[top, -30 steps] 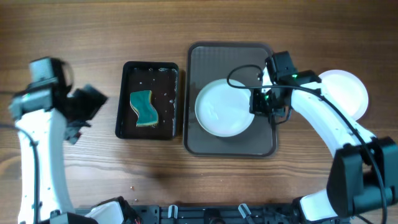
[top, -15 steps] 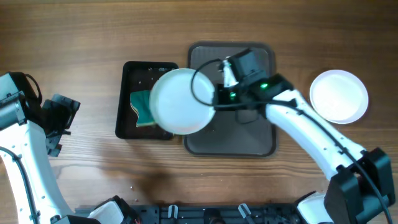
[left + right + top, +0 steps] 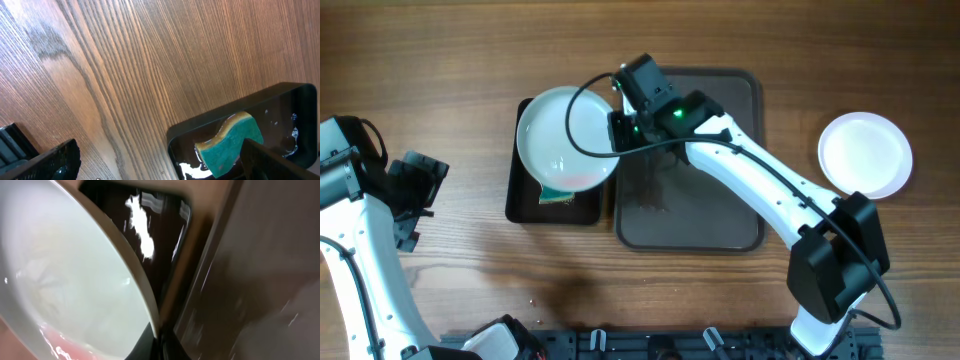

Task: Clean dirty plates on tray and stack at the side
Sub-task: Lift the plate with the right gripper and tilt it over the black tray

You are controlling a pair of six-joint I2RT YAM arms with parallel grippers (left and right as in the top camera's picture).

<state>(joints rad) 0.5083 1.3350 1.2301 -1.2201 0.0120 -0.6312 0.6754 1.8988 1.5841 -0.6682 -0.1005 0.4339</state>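
Landmark: brown tray (image 3: pixel 720 215), lying on the wooden table (image 3: pixel 440 60) right of centre, its floor bare.
Right claw (image 3: pixel 618 135): over the brown tray's upper left corner, clamped on the right rim of the held plate (image 3: pixel 560 145); the wrist view shows that rim (image 3: pixel 150 305) running down into the dark fingers (image 3: pixel 162 347).
Held plate: just left of the brown tray, over the upper part of the black tray (image 3: pixel 520 205). It looks white with a faint pinkish sheen towards its lower edge. Whether it touches the black tray, I cannot tell.
Second plate (image 3: pixel 865 155): flat on the table, well to the right of the brown tray, clear of its rim.
Black tray: beside the brown tray's left edge, glossy and wet.
Sponge (image 3: pixel 232 142): teal with a tan edge, inside the black tray; from overhead only a strip (image 3: pixel 555 197) shows below the held plate.
Left claw (image 3: pixel 415 190): far left of the brown tray, above bare table, fingers spread wide and holding nothing.
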